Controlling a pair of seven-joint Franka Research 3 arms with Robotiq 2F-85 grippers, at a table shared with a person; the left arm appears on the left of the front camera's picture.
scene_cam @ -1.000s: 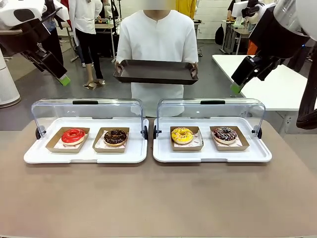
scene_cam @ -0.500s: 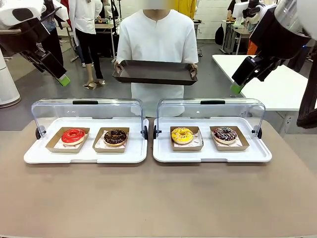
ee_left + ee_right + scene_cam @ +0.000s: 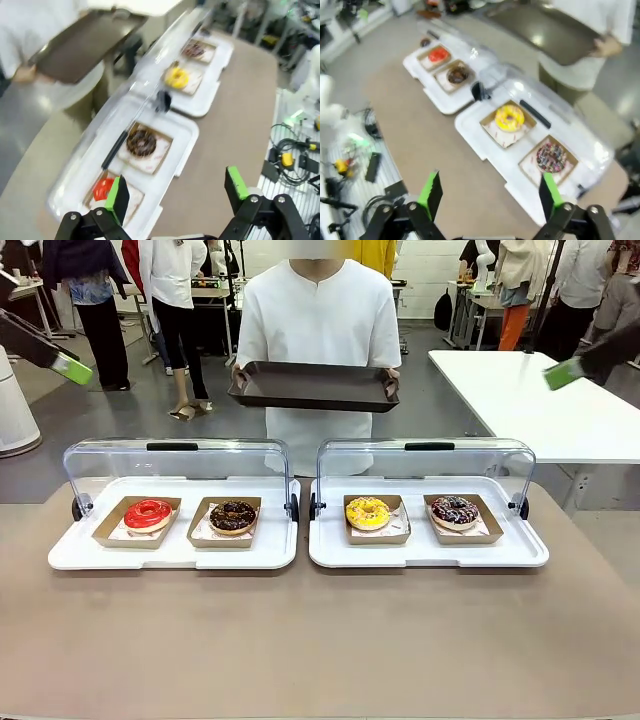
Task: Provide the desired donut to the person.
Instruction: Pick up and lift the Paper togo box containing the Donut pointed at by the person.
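Top middle: the person (image 3: 317,330) holding a dark tray (image 3: 315,385). Mid frame, in two open white boxes (image 3: 200,552): red donut (image 3: 148,512), brown donut (image 3: 233,515), yellow donut (image 3: 367,511), sprinkled donut (image 3: 455,508). Left gripper (image 3: 177,192) and right gripper (image 3: 487,192): fingers wide apart, nothing held.

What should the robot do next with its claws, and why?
Probably wait for a sign. The left claw and the right claw are open, empty and high above the table. The person grips the dark tray at both ends and points at no donut: red donut, chocolate donut, yellow donut or sprinkled donut. So the wanted one is not clear yet.
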